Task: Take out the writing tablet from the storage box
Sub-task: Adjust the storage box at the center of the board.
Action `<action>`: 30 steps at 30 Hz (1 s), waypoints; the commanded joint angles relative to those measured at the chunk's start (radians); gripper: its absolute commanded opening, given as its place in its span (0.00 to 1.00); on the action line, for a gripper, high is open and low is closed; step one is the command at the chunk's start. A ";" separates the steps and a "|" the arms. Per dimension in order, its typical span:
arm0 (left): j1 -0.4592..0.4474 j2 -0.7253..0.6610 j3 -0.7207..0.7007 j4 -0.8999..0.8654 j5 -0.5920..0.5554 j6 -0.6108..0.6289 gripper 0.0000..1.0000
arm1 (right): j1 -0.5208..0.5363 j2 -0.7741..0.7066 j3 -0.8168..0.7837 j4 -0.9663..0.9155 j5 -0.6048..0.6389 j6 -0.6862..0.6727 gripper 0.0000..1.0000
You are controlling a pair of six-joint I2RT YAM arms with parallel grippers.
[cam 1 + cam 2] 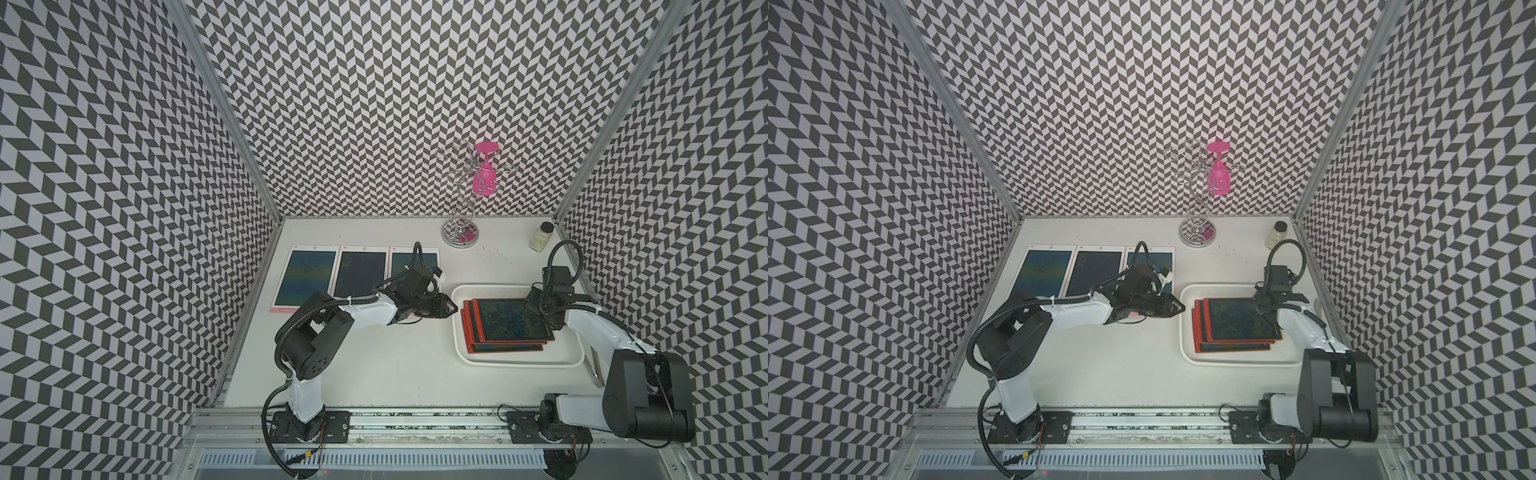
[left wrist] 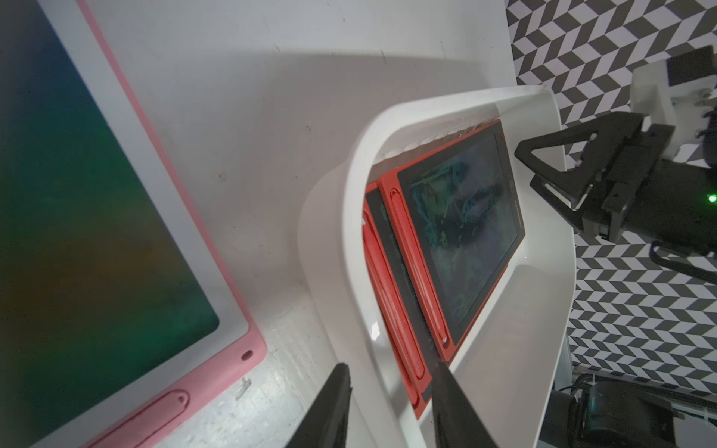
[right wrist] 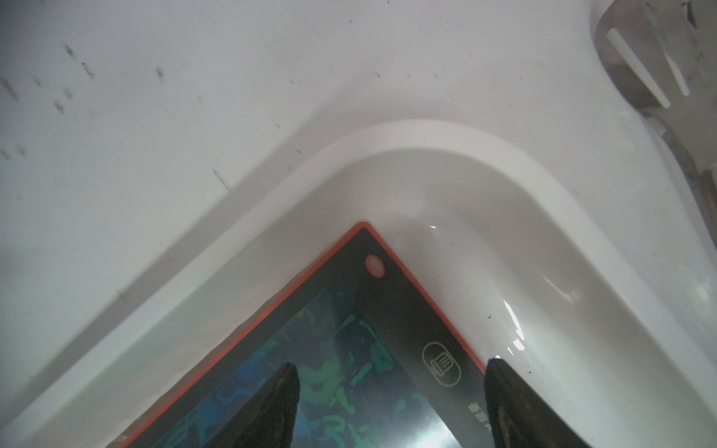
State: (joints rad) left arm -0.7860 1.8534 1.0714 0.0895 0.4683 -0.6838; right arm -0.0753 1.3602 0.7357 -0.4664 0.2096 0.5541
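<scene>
While the writing tablet [image 1: 509, 318] tops the stack [image 1: 468, 332] in the storage box [image 1: 515, 363] by the tabletop's [image 1: 395, 353] right edge, your right gripper [image 3: 390, 403] gapes empty over its far corner and your left gripper [image 2: 390, 368], half-open, straddles the box's rim beside pink tablets [image 1: 353, 274].

Bright even light — soft shadows; wrist views distorted, blurred close up.

Both top views look steeply down on the whole table [image 1: 395, 365] from above its front edge; my left wrist camera faces the box [image 2: 349, 217] closely; my right, closer, shares one corner.
</scene>
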 commanded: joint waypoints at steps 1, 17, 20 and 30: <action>-0.018 0.008 0.042 0.024 0.025 0.021 0.37 | -0.007 0.050 0.023 0.065 0.087 0.007 0.76; -0.051 0.135 0.144 -0.031 0.027 0.028 0.26 | -0.009 0.195 0.057 0.209 0.022 -0.072 0.76; -0.059 0.149 0.159 -0.040 0.026 0.026 0.22 | -0.009 0.210 0.058 0.210 -0.054 -0.095 0.76; -0.063 0.155 0.154 -0.033 0.015 0.002 0.04 | -0.009 0.059 -0.018 0.246 -0.318 -0.136 0.75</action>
State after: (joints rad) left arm -0.8200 1.9816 1.2160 0.0658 0.4606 -0.7288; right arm -0.0906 1.4796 0.7418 -0.2813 0.0414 0.4328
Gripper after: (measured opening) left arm 0.132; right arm 0.751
